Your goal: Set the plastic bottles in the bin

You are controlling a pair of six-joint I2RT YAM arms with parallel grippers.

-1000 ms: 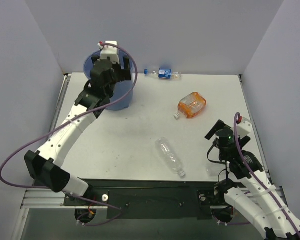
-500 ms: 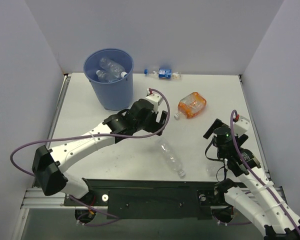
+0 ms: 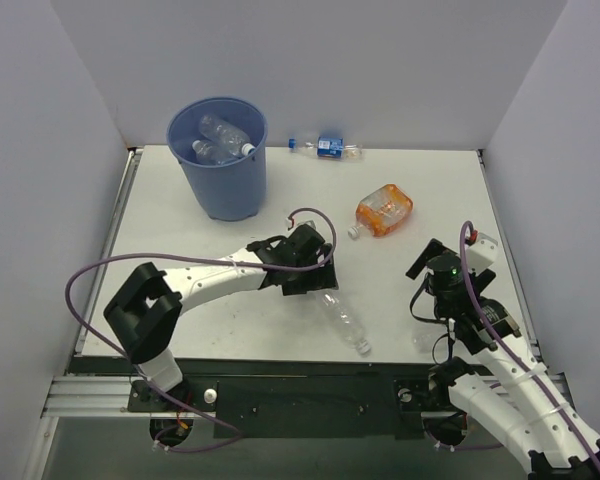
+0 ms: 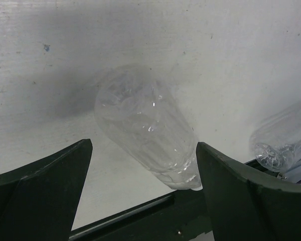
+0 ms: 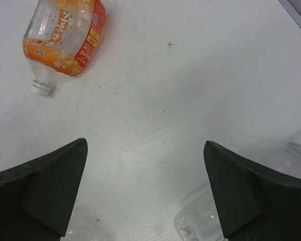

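No text, brand or number could be read with certainty. Small print was borne on the orange-and-red label of the orange bottle (image 5: 65,37), but it was too blurred to be deciphered; the blue-banded bottle (image 3: 329,146) was likewise illegible.

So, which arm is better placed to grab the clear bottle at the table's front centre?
Left: the left pincer is open over that bottle; the right pincer is off to the side.
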